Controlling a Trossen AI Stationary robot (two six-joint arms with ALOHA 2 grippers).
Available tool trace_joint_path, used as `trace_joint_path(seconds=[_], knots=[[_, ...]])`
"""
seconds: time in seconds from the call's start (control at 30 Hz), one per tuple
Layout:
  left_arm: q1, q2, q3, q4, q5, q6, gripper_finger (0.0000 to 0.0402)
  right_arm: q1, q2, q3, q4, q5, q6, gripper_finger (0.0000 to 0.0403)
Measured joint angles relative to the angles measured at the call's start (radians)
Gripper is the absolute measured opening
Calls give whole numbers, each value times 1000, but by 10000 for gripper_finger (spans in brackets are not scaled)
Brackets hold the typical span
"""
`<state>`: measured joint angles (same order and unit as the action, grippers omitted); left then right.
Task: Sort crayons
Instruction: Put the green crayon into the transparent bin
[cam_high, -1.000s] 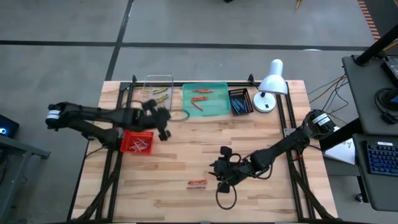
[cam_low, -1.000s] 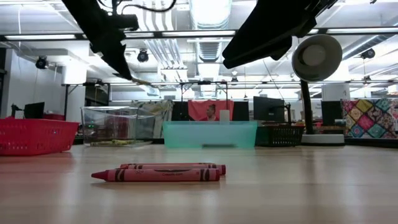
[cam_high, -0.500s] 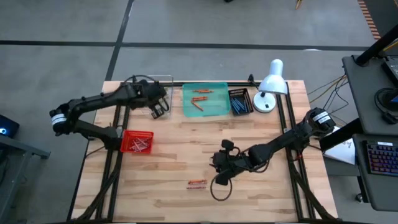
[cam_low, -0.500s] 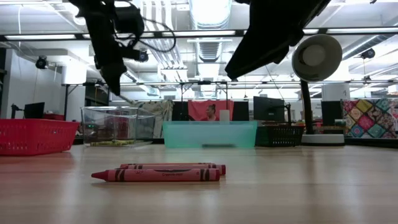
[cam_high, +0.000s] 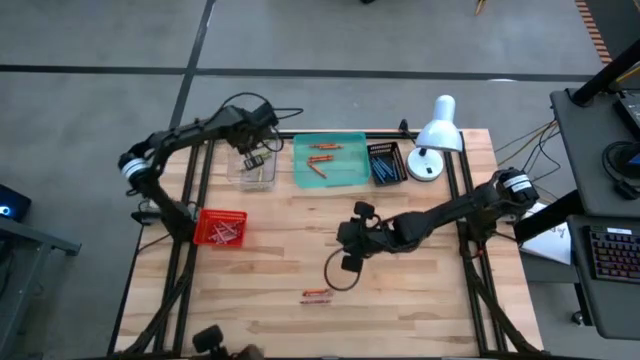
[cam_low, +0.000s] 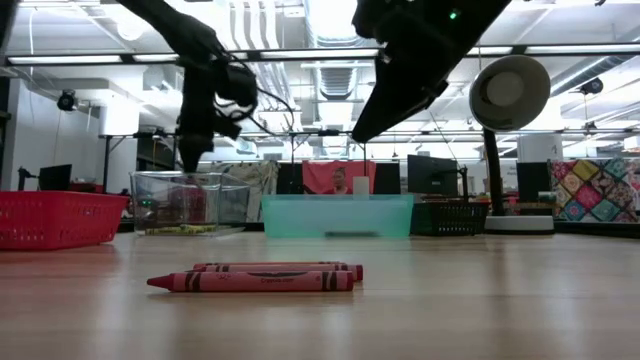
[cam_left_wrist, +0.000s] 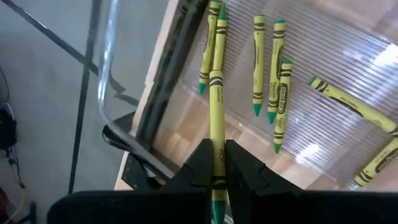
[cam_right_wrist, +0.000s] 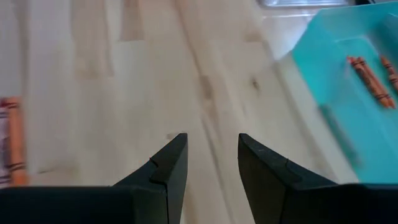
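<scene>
My left gripper (cam_high: 255, 160) is over the clear tray (cam_high: 262, 182) at the table's far left, shut on a yellow-green crayon (cam_left_wrist: 216, 106). Several more yellow-green crayons (cam_left_wrist: 268, 74) lie flat on the tray's floor. My right gripper (cam_high: 350, 245) hangs open above the middle of the table, with only bare wood between its fingers (cam_right_wrist: 211, 165). Two red crayons (cam_high: 317, 294) lie side by side on the table, nearer the front edge than that gripper. My left gripper pinches the yellow-green crayon between its two fingers near the crayon's pointed end (cam_left_wrist: 216, 158). The crayon runs along the fingers and sticks out well past their tips. The fingers slant down from above, and the crayon is clear of the tray's floor.
A teal tray (cam_high: 345, 178) holding orange crayons stands at the far middle, with a black basket (cam_high: 387, 163) of blue crayons to its right. A white desk lamp (cam_high: 435, 135) stands at the far right. A red mesh basket (cam_high: 220, 228) with red crayons sits at the left.
My left gripper has swung from beside the red basket toward the table's far edge and now stands over the clear tray, turned and tipped steeper, still shut on the yellow-green crayon. My right gripper has moved away from the red crayons toward the far edge, staying open.
</scene>
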<state>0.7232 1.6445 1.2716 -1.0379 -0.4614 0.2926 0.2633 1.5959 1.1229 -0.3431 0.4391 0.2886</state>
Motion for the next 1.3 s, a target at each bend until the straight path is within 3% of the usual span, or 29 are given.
trace_joint_path(seconds=[0.37,0.9,1.3], knots=[[17,173,65,-18,0,66,0,-42,0,0,-12,-2,-28,130],[19,217,43,51,-1,38,0,-41,0,0,-18,-2,22,130],[19,216,43,68,-1,-7,51,-41,0,0,-17,-2,26,130]])
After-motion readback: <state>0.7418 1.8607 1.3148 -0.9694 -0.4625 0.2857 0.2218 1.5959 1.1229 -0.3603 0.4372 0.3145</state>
